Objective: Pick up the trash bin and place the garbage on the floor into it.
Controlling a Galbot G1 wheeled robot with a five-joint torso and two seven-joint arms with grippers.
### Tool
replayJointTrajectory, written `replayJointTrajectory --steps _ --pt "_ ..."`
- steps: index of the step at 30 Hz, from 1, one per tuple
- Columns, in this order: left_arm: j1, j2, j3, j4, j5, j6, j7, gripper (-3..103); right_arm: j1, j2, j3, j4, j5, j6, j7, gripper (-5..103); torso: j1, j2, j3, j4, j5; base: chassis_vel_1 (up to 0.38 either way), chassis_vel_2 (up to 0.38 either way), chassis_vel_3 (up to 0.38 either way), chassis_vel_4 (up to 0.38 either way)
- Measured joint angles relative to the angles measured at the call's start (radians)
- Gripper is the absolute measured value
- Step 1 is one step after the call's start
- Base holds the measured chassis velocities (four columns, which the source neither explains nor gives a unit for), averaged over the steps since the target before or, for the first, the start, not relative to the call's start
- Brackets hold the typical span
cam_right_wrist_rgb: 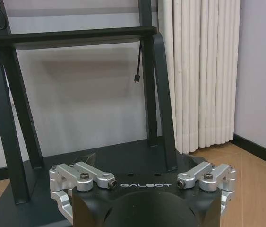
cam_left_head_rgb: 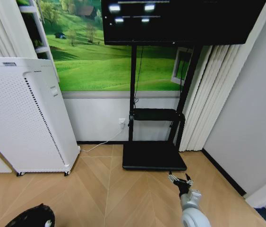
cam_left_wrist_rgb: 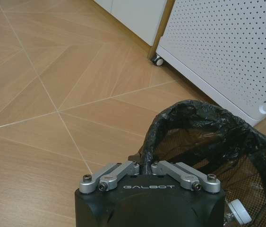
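While the left gripper [cam_left_wrist_rgb: 148, 166] pinches the trash bin [cam_left_wrist_rgb: 208, 142] rim, jaws narrow on its black liner, right gripper [cam_right_wrist_rgb: 142, 187] spread wide, empty, facing the TV stand [cam_right_wrist_rgb: 76, 156], floor [cam_left_wrist_rgb: 52, 94] bare beside it

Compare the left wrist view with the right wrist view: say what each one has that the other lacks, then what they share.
Left wrist: the left gripper shut on the rim of the trash bin, with the white appliance behind. Right wrist: the right gripper open, facing the TV stand and the curtain. Both show the wooden floor.
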Motion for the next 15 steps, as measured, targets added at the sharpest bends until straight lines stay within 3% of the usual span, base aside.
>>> replayJointTrajectory --steps 15 --pt "-0.002 -0.011 0.021 0.051 0.038 -0.014 -0.003 5 0.012 -0.006 0.005 -0.01 0.006 0.008 -0.004 100 0.0 0.0 0.0 0.0001 0.0 0.0 0.0 0.0 0.0"
